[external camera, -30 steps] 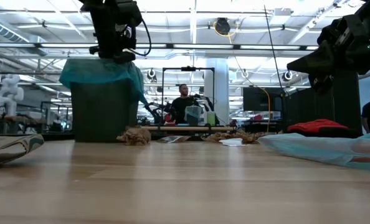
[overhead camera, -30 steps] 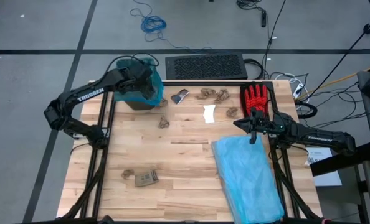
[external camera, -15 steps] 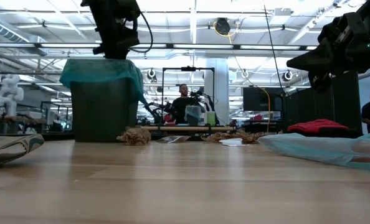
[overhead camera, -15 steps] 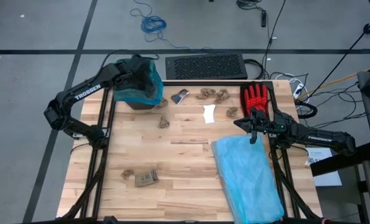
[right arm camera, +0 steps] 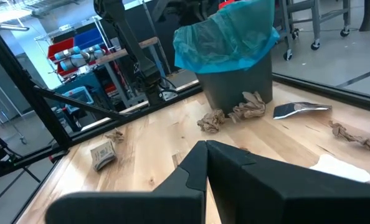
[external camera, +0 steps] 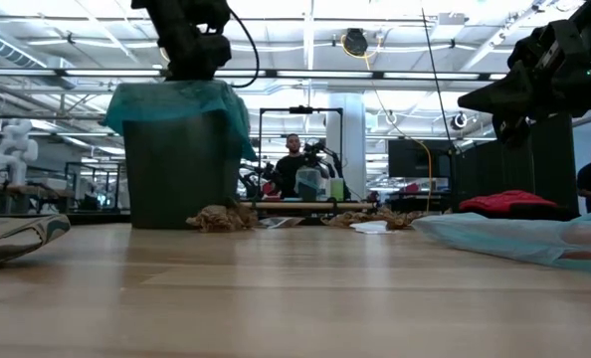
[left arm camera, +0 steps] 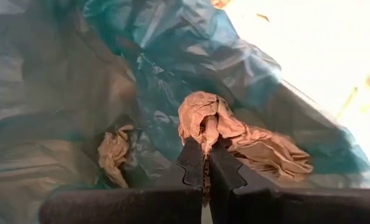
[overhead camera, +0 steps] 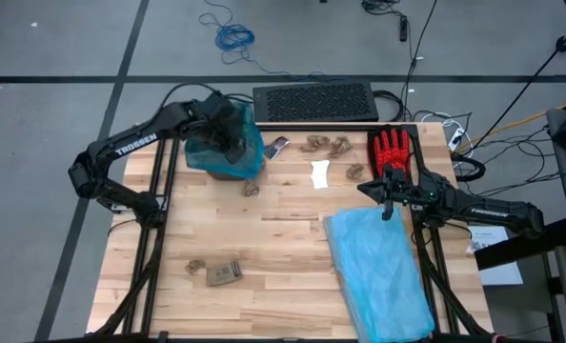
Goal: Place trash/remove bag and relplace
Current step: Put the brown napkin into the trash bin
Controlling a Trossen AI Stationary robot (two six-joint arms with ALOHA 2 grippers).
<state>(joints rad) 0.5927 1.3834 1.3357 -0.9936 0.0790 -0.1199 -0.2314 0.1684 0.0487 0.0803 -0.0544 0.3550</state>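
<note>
Left gripper [left arm camera: 202,163] pressed together inside the mouth of the bin [external camera: 181,179], pinching one brown paper wad [left arm camera: 203,121] over the teal bag [overhead camera: 228,143] that lines it. Left of the fingers in the left wrist view, one more wad in the bag. Other trash [overhead camera: 326,145] on the table beside the bin, toward the red glove [overhead camera: 391,151]. Right gripper [overhead camera: 388,202] closed and empty, near the glove, well apart from the bin; left arm clearly nearer.

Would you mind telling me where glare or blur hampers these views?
Left wrist view: daylight washes out the area beyond the teal bag; the paper wad reads clearly. Low view: the near table is soft, ceiling lights bright. High view: evenly lit.
</note>
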